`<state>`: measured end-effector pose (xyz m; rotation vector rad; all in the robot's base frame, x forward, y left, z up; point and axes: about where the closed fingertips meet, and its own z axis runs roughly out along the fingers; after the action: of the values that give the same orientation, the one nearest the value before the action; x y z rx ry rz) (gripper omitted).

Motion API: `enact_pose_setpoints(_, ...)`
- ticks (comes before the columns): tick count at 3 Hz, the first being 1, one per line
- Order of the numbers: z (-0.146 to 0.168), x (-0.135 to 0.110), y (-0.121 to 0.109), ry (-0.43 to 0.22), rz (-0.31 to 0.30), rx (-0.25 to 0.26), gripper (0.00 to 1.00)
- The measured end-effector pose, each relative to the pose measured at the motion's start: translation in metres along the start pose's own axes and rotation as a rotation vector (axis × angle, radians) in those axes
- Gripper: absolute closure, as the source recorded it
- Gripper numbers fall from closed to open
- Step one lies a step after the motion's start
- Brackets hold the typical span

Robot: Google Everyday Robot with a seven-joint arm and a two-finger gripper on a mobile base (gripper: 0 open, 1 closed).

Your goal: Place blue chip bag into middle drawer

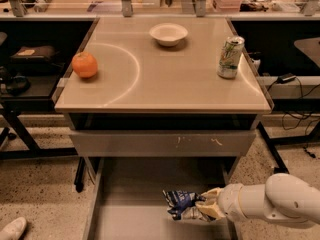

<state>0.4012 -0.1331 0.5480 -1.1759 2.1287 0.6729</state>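
Reaching in from the right, below the front edge of the bench (165, 91), a thick white robot arm (280, 201) ends in the cream-coloured two-finger tool (204, 210). The tool is clamped on the right end of the blue chip bag (179, 202), a small crumpled dark-blue foil packet with white lettering and silvery edges. The bag sticks out leftward from the tool, inside the outline of the middle drawer (135, 184), a wide shallow grey tray with a flat floor and low side walls, pulled out toward the camera from under the bench. The bag sits over the right half of that floor; whether it touches the floor cannot be told.

Just under the bench top, above the open drawer, a grey drawer front with pale scuff marks (162, 143) is closed.

On the beige bench top stand three things, well apart from each other. A round orange fruit (85, 65) lies near the bench's left edge. A shallow cream bowl (168, 34) sits at the bench's back, about midway across. A green-and-white soda can (230, 57) stands upright near the bench's right edge.
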Motion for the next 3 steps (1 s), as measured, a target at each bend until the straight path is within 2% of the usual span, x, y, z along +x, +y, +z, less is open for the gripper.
enact_pose_setpoints(2,0.01,0.007,-0.004,0.001,0.016,-0.009,1.0)
enact_pose_setpoints(3,0.04,0.019,-0.03,-0.028,0.004,0.014,1.0)
